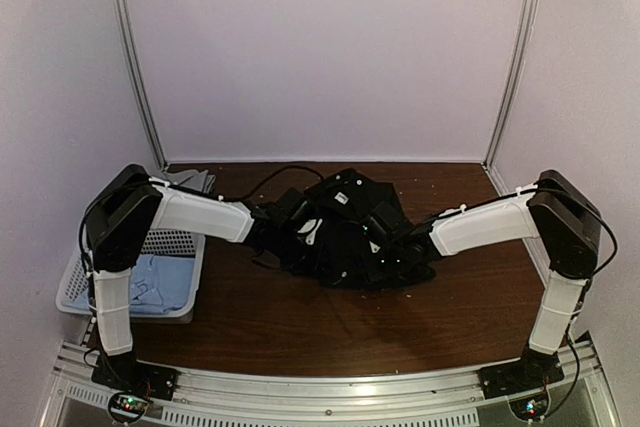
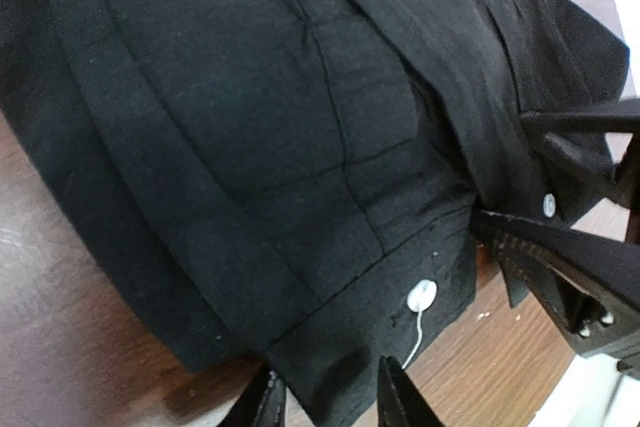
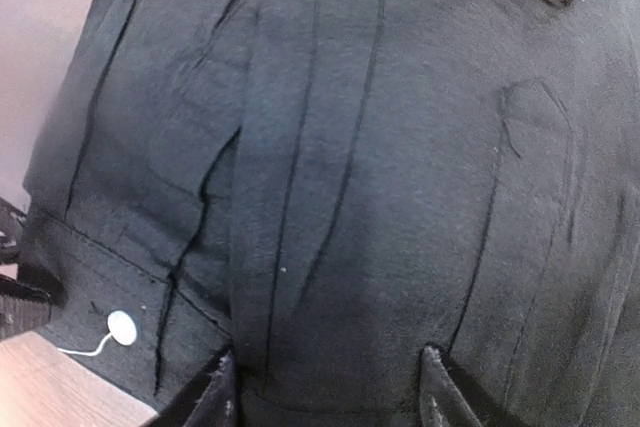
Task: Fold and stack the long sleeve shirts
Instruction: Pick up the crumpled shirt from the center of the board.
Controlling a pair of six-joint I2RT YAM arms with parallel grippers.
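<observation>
Left tool (image 2: 330, 402): we see its two tips low at the edge of the black shirt (image 2: 250, 147), with the folded hem corner between them. Whether they are actually pinching the cloth we cannot tell.
Right tool (image 3: 328, 392): the jaws stand apart, one tip on each side of a broad flat stretch of the same shirt, and no pinch wrinkle shows between them.
Shirt against the tools: it lies bunched between the two, the left tool at its left edge and the right tool at its right. A white button (image 2: 422, 295) with a loose thread sits just beyond the left tips.
Handling: we judge it soft, light and limp (it will sag and slide over itself, not hold a shape), and not fragile.
Where to hold: we favour the stitched hem and placket bands, where the layers are thicker and a pinch is less likely to slip. We would keep off the button.
Further out: the shirt rests mid-bench (image 1: 300, 332). A light blue shirt (image 1: 150, 282) lies in the basket (image 1: 70, 297) at the left, well apart.
</observation>
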